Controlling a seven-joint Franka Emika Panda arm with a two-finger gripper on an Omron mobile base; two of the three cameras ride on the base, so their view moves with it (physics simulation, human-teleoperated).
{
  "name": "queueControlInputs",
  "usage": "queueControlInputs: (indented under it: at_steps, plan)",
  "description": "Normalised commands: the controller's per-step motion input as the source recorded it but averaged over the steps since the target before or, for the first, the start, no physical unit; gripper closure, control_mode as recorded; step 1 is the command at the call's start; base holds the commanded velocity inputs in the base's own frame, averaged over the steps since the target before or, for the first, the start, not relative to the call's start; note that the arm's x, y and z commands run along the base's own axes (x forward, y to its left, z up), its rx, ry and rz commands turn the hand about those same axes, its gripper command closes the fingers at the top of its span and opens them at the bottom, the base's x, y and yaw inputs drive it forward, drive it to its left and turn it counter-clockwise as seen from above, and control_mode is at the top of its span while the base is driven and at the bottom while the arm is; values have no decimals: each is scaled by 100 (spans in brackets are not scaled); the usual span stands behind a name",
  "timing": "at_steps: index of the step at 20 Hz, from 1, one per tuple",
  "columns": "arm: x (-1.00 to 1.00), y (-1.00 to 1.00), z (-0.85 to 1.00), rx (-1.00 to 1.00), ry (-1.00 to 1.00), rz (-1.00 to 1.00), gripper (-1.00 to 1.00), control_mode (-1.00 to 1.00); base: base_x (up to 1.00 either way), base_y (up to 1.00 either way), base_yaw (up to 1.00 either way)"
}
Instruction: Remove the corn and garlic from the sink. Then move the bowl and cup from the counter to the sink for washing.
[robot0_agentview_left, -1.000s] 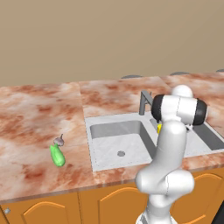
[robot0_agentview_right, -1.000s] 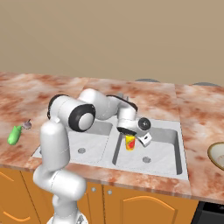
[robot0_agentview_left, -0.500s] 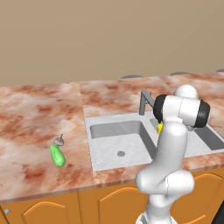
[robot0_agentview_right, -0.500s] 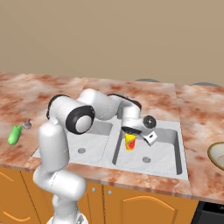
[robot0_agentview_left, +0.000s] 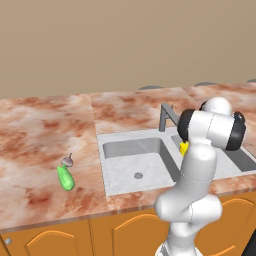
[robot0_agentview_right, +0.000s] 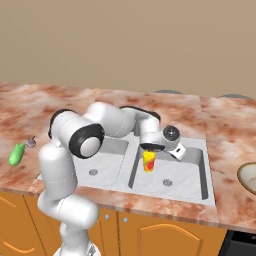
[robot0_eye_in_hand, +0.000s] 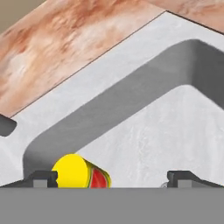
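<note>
The cup stands upright in the right basin of the sink, at the basin's 9 o'clock side, against the divider between the two basins. In the left base view a sliver of the cup shows past the arm. In the hand view the cup sits just inside the left fingertip, with a clear gap to the right fingertip.

The pincer hangs above and to the right of the cup, jaws spread wide and not clamped on it. Whether the left fingertip touches the cup wall cannot be told.

The left basin's round drain lies near that basin's centre. The angular grey tap rises at the sink's 12 o'clock edge.

The corn lies flat on the desk, at 9 o'clock from the sink and well apart from it. The garlic rests just beside the corn's far end, at its 12 o'clock.

The bowl sits on the desk at 3 o'clock from the sink, cut off by the frame edge.
</note>
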Motion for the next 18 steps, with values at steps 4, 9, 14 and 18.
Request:
queueControlInputs:
  at_steps: [4, 9, 14, 18]
  plan:
    - [-26, -15, 19, -27, 1, 6, -100, -100, 0, 0, 0]
    - [-32, -19, 17, -27, 0, 4, -100, -100, 0, 0, 0]
    - [-26, -15, 22, -28, 1, 0, -100, -100, 0, 0, 0]
    - [-22, -13, 27, -27, 14, 0, -100, -100, 0, 0, 0]
